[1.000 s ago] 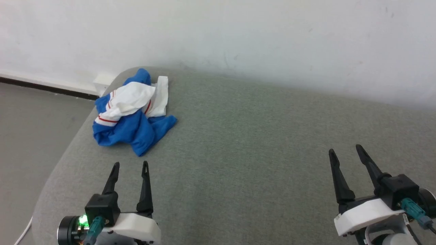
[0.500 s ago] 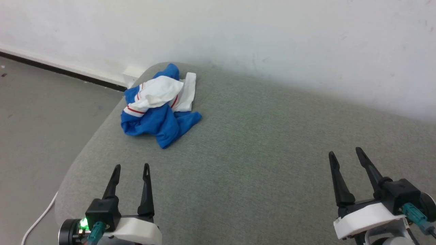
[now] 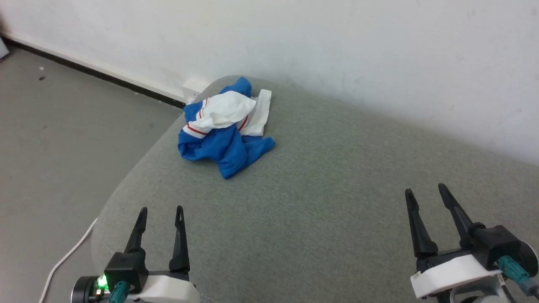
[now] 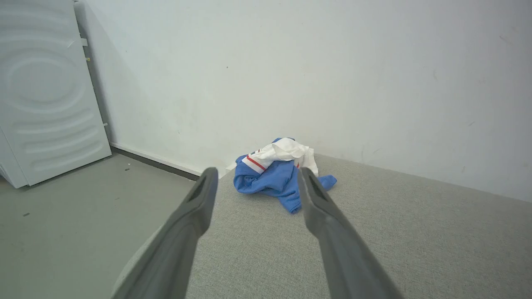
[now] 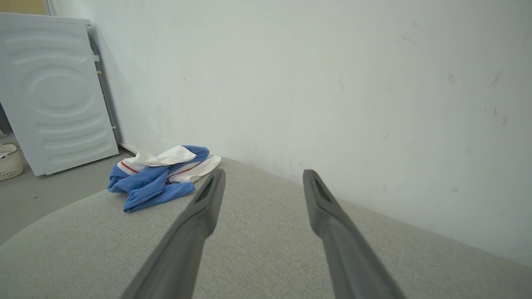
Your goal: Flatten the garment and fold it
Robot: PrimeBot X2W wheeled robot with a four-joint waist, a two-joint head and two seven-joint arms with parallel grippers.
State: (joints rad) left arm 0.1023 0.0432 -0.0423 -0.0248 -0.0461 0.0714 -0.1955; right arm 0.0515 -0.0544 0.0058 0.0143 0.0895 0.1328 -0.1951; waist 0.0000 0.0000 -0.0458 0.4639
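The garment (image 3: 225,126) lies crumpled in a blue and white heap with red stripes at the far left corner of the grey padded surface (image 3: 320,202), close to the wall. My left gripper (image 3: 161,210) is open at the lower left, well short of the heap. My right gripper (image 3: 425,190) is open at the lower right, far from it. In the left wrist view the garment (image 4: 274,178) sits ahead between the two fingers. The right wrist view has the garment (image 5: 158,176) off to the left of that gripper (image 5: 262,174). Nothing is held.
A white wall (image 3: 337,50) runs along the back of the surface. Grey floor (image 3: 54,126) lies to the left, with a white cable (image 3: 67,256) on it. A white appliance (image 4: 45,91) stands by the wall, with a pale basket (image 5: 10,162) beside it.
The head view has swung left, so the garment and surface appear shifted to the right. Both grippers stay open and keep their places in the view.
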